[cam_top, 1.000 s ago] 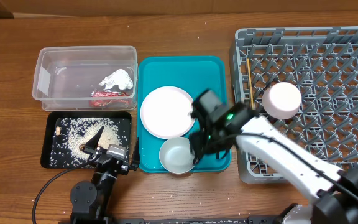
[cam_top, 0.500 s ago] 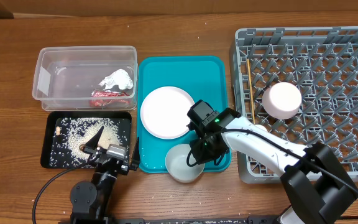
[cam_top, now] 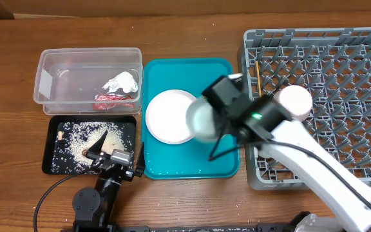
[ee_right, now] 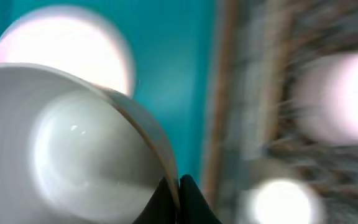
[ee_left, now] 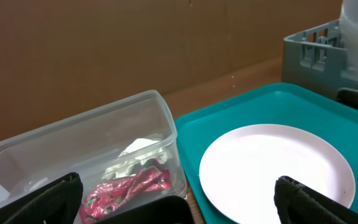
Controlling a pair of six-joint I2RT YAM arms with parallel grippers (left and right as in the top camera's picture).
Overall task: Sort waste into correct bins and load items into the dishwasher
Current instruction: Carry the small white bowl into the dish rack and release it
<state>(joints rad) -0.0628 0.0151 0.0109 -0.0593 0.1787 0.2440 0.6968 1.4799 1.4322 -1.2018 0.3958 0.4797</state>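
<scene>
Pale bowl (cam_top: pixel 203 120): we are seeing the right gripper (ee_right: pixel 178 190) pinching its rim, jaws nearly closed, holding it aloft above the white plate (cam_top: pixel 171 116) and teal tray (cam_top: pixel 192 164). The grey rack (cam_top: pixel 340 84) is lying beside this gripper. The left gripper (ee_left: pixel 179 202) is gaping wide, empty.

A robot test bench mocked up as a dishwashing station: a wooden counter (cam_top: pixel 185 32), grey pegged dish rack (cam_top: pixel 340 71), teal tray (cam_top: pixel 224 77), plain brown board (ee_left: pixel 104 43) behind.
</scene>
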